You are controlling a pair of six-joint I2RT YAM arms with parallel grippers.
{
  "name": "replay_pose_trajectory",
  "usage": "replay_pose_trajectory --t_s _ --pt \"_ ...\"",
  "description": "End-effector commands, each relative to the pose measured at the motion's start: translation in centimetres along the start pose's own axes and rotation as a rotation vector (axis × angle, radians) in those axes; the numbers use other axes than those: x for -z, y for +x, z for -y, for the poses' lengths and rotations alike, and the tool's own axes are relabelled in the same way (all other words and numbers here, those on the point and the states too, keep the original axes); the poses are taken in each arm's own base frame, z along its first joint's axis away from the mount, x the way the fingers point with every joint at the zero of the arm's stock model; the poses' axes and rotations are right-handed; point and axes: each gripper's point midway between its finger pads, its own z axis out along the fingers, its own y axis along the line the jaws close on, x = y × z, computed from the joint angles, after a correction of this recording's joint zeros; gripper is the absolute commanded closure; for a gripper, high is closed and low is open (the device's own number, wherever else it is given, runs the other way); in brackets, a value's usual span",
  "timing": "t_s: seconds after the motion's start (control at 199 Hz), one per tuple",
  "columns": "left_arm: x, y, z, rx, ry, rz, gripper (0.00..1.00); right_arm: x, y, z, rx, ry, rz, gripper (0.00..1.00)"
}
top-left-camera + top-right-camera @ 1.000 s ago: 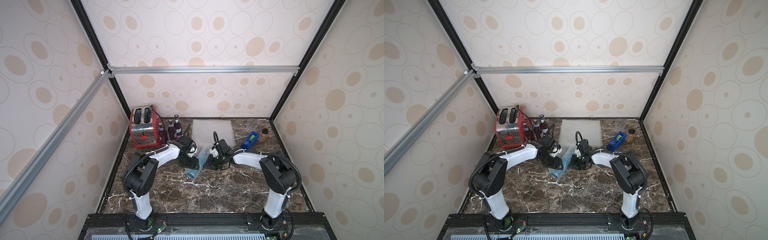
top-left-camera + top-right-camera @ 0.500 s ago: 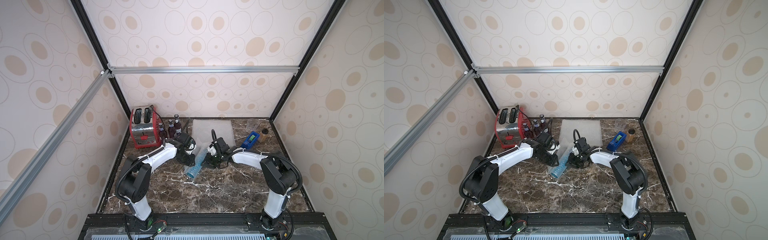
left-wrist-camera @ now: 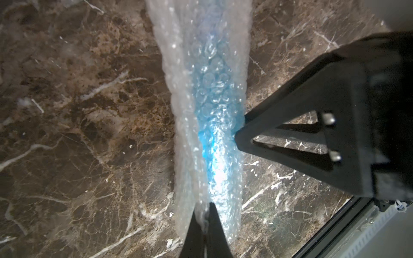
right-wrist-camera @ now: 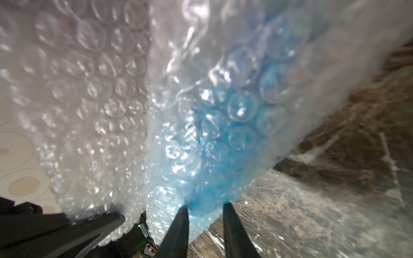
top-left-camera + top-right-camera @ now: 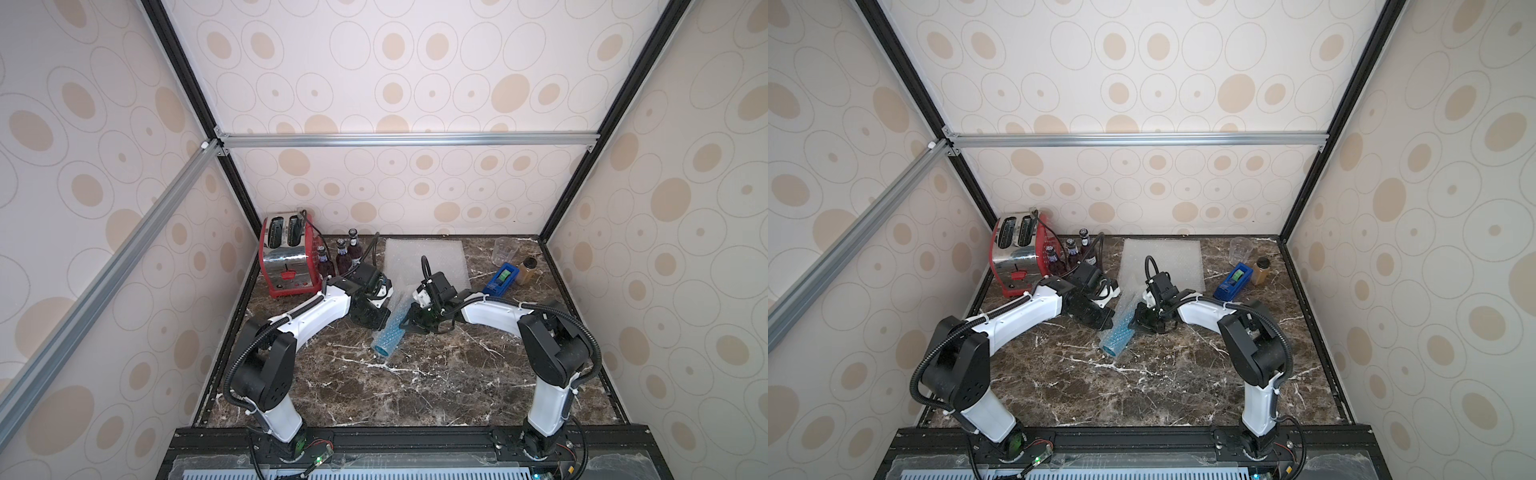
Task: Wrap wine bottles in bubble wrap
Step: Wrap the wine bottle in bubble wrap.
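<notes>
Left end effector (image 3: 204, 210) has just pinched shut on the loose edge of the bubble wrap (image 3: 196, 55); right end effector (image 4: 205, 206), opposite, is part open at the wrapped blue bottle (image 4: 223, 145) lying between them, so the roll looks ready for tightening

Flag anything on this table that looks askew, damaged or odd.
The bubble wrap around the blue bottle is rolled unevenly: snug at one end, flaring loose and empty at the other, more cone than tube. Nothing spilled or broken shows.
</notes>
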Motion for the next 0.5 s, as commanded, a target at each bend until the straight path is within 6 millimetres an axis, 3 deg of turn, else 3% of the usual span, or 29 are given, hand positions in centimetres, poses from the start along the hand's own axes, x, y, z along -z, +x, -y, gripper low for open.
replay_pose_trajectory --t_s 0.0,0.171,0.331,0.497 --pt "0.7 -0.3 2.3 -0.097 0.054 0.006 1.0 -0.9 -0.1 0.0 -0.015 0.001 -0.006 0.72" --pt "-0.9 0.9 4.0 -0.157 0.067 -0.059 1.0 -1.0 -0.1 0.2 -0.023 0.004 -0.006 0.72" --pt "-2.4 2.0 3.4 -0.131 0.058 -0.093 1.0 -0.6 0.0 0.2 -0.016 0.009 0.003 0.72" --pt "-3.5 2.4 3.3 -0.093 0.064 -0.112 0.83 -0.5 0.3 -0.1 -0.024 -0.009 0.006 0.72"
